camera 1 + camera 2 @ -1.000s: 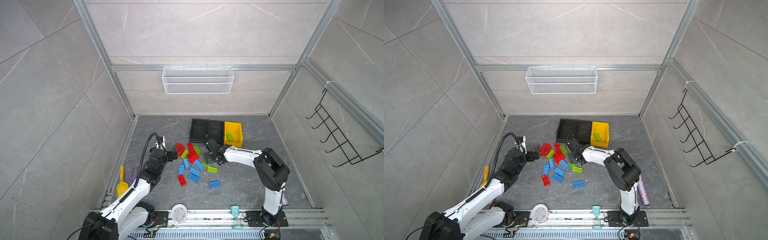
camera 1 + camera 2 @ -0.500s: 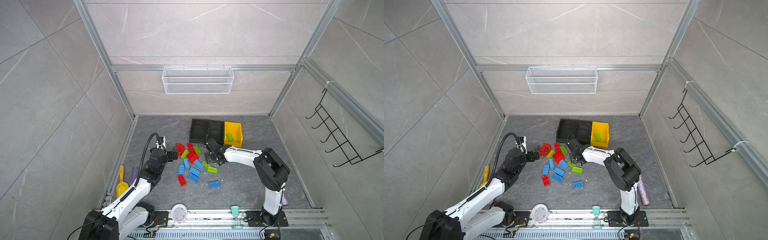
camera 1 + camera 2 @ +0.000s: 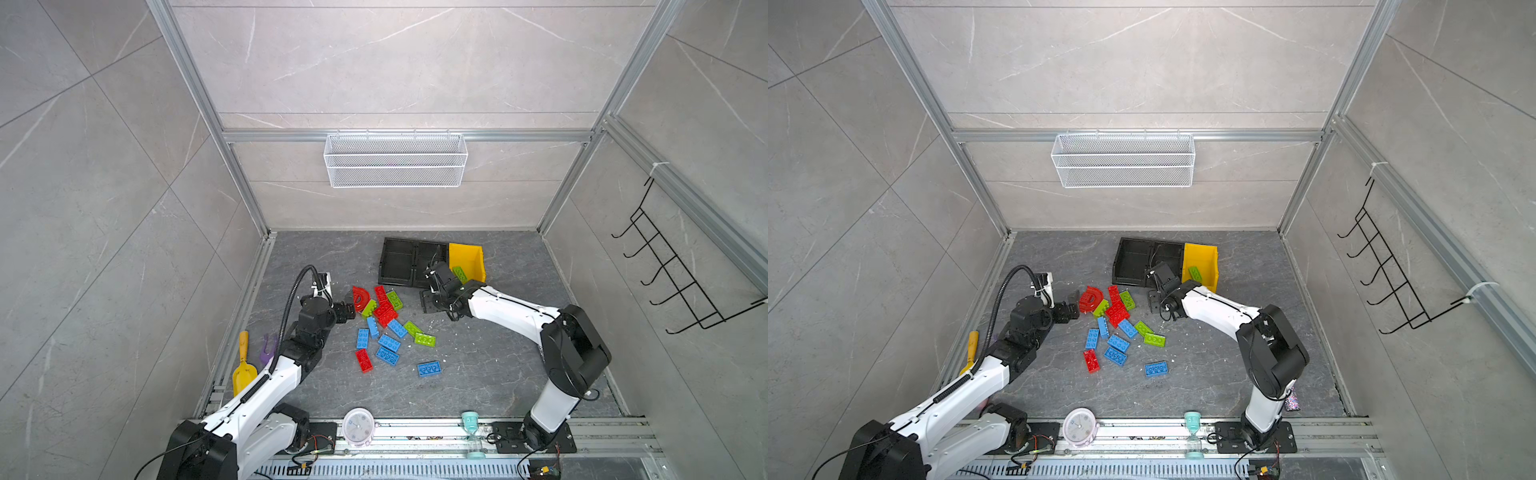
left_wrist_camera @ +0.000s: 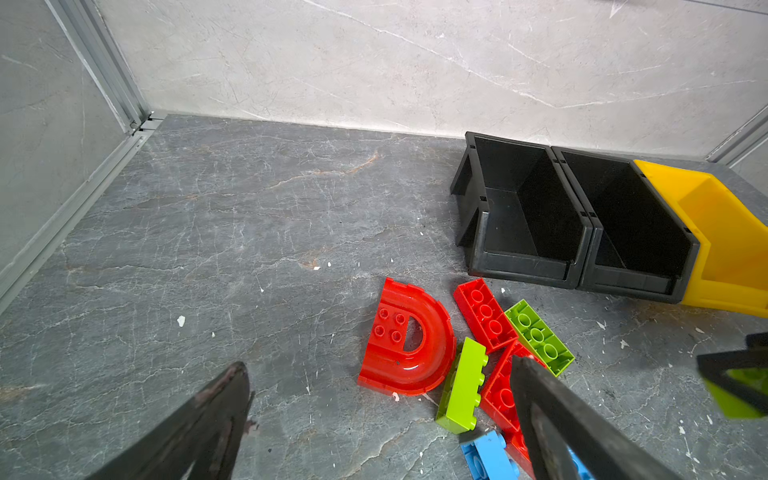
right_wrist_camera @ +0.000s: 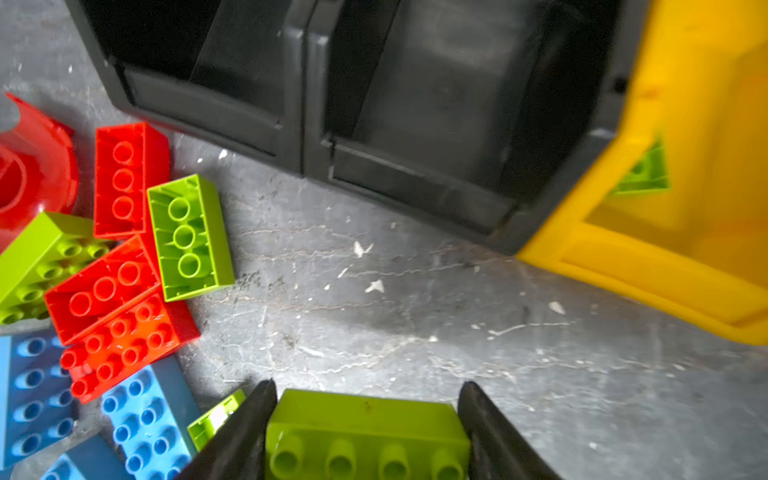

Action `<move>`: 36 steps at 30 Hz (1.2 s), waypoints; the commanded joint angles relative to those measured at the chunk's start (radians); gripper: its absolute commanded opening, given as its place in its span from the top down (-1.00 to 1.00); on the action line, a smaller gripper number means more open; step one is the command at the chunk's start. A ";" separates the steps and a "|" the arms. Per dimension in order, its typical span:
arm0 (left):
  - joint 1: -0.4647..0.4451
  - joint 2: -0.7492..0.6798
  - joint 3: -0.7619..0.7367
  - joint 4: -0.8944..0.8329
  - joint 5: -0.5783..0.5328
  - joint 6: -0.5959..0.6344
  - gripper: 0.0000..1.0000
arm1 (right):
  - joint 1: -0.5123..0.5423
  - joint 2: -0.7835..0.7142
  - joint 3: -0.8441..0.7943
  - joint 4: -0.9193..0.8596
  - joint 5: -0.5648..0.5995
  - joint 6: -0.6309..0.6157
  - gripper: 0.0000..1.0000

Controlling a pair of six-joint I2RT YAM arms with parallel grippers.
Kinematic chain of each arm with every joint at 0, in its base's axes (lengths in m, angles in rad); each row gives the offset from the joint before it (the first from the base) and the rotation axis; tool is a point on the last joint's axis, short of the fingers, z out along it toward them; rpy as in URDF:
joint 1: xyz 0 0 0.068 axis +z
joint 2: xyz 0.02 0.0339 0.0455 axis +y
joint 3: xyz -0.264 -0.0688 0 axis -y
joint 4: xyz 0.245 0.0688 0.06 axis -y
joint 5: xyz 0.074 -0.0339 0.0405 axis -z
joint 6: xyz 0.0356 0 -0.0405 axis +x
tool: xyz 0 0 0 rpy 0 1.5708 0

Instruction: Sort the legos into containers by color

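Grey stone-look floor [image 3: 478, 374], largest first: right arm [image 3: 511, 316] comes in from 4 o'clock, left arm [image 3: 270, 382] from 7 o'clock. The bin row sits at 12 o'clock of the pile: end black bin [image 4: 519, 266] and middle black bin [image 4: 631, 282] both look empty, and the yellow bin [image 3: 473, 253] at the row's 3 o'clock end has one green brick [image 3: 459, 274] inside. The loose legos [image 3: 386, 328], in red, blue and lime, are spread mid-floor, with the red arch [image 3: 360, 297] at the pile's 10 o'clock edge. The change: over the last second the right gripper [image 5: 368, 388] has narrowed its jaws and is now clamped on a lime green brick [image 5: 368, 436], one finger on each end face and the studs toward the wrist camera. The gripper has shifted right and toward the bins, so this reads as a carry just begun. The left gripper [image 4: 380, 363] hasn't moved; its jaws are wide apart with nothing in them, parked just beside the red arch. My read: green goes in yellow, so the next move is to keep going toward 1 o'clock into that bin. The sort has barely started, with red and blue untouched.
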 commanded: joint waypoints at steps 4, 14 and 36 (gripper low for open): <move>0.002 -0.024 -0.002 0.043 -0.008 0.006 -1.00 | -0.043 -0.062 -0.029 -0.043 -0.045 -0.045 -0.24; 0.001 -0.017 -0.001 0.045 -0.007 0.002 -1.00 | -0.043 -0.007 -0.131 -0.043 -0.021 -0.016 -0.29; 0.002 0.014 0.004 0.050 -0.010 0.006 -1.00 | -0.043 -0.049 -0.129 -0.166 -0.096 -0.022 -0.81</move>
